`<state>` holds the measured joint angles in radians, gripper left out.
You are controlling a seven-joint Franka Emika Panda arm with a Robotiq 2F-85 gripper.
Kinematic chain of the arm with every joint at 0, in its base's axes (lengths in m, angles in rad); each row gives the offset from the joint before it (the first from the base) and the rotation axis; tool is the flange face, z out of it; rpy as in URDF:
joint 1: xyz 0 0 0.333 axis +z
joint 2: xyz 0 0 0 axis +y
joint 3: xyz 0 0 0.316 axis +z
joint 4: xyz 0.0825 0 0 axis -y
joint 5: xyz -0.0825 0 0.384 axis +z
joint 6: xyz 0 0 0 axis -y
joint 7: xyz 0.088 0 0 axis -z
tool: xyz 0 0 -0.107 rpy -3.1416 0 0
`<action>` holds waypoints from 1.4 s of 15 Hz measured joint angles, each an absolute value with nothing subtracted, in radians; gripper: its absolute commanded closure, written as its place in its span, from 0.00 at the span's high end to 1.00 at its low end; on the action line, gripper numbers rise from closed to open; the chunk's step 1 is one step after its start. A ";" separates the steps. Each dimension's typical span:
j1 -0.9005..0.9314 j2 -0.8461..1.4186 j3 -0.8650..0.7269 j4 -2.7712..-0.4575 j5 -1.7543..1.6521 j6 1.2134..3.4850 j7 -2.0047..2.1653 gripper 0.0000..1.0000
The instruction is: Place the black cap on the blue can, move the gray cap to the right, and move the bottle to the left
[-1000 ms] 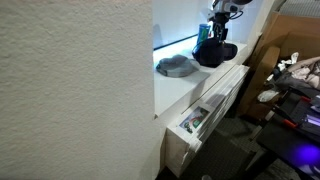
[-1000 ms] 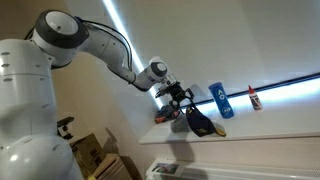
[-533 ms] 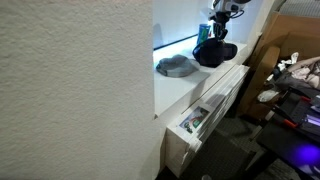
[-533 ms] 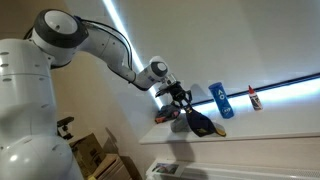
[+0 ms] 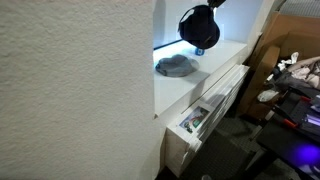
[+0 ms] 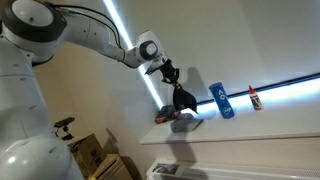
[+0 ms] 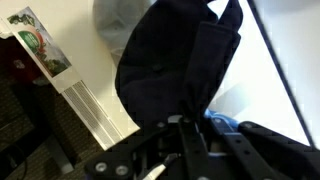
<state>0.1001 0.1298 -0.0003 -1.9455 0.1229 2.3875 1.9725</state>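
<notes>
Pinches the black cap [image 6: 184, 103] in the end effector [image 6: 172, 82], aloft at 9 o'clock of the blue can [image 6: 221, 101], above the gray cap [image 6: 186, 122]. Best carried toward 3 o'clock, crown centred over the can top, lowered gently to avoid tipping.

black cap [image 5: 199, 28] hangs above gray cap [image 5: 176, 66]

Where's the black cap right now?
In both exterior views the black cap hangs in the air from the gripper, just above the gray cap, with the blue can beside it.
</notes>
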 measured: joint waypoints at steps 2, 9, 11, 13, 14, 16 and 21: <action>0.056 0.086 -0.006 -1.913 0.249 2.389 1.814 0.02; -0.112 0.118 -0.067 -1.698 0.816 2.268 1.246 0.02; -0.202 0.178 -0.067 -1.632 0.988 2.182 1.094 0.02; -0.274 0.260 -0.087 -1.577 1.159 2.086 0.971 0.02; -0.300 0.307 -0.106 -1.550 1.234 2.029 0.924 0.02; -0.356 0.409 -0.131 -1.492 1.359 1.913 0.865 0.02; -0.493 0.709 -0.134 -1.275 1.580 1.635 0.842 0.02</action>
<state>-0.4925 0.7091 -0.1343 -1.2746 1.5801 1.6348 0.8419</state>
